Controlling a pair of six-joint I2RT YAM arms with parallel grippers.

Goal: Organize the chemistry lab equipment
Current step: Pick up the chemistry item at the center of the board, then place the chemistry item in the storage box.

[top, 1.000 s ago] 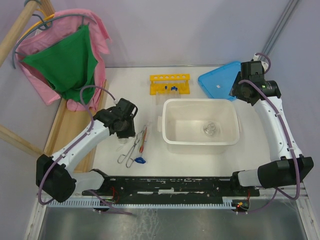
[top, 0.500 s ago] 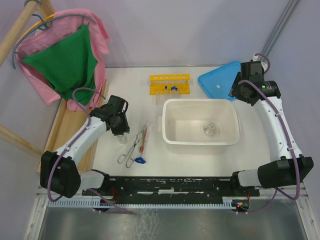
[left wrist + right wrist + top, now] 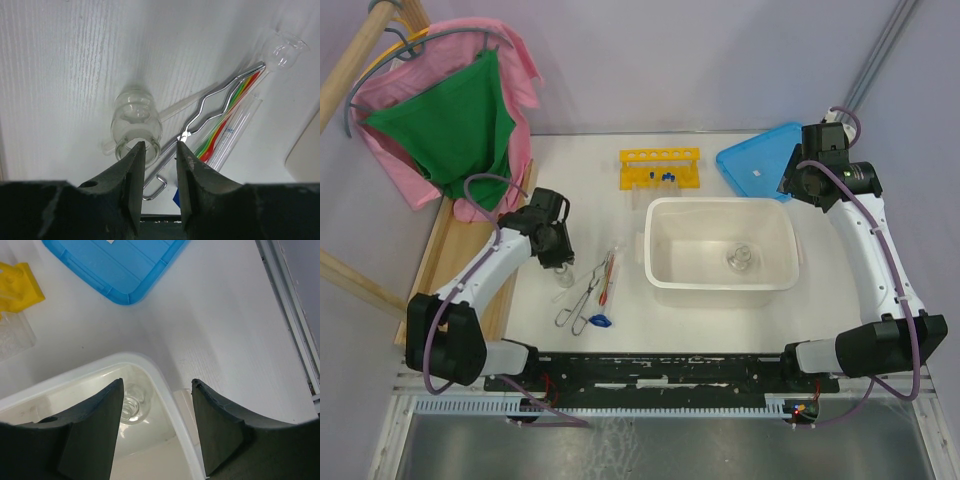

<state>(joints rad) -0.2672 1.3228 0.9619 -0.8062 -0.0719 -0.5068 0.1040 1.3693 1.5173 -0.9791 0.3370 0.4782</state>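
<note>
My left gripper (image 3: 560, 262) (image 3: 159, 147) hovers low over a small glass flask (image 3: 136, 122) (image 3: 564, 276) standing on the white table. Its jaws stand a little apart with nothing between them, and the left fingertip overlaps the flask's rim. Just right of it lie metal tongs (image 3: 220, 97) (image 3: 582, 300), a thin red rod (image 3: 608, 278) (image 3: 225, 122) and a clear glass tube (image 3: 237, 130). The yellow rack (image 3: 660, 165) (image 3: 17, 287) with blue-capped tubes (image 3: 667, 176) stands at the back. My right gripper (image 3: 792, 188) (image 3: 157, 385) is open above the tub's back right corner, over another flask (image 3: 741, 258) (image 3: 131, 407).
The large white tub (image 3: 655, 250) (image 3: 167, 390) sits at centre right, with the flat blue lid (image 3: 760, 160) (image 3: 115, 265) behind it. A small blue piece (image 3: 600, 321) lies near the tongs. Pink and green cloths (image 3: 450, 120) hang at far left over a wooden board (image 3: 455, 250).
My left arm has drawn a little to the left and back, bringing its gripper over the small flask. The right arm has not moved.
</note>
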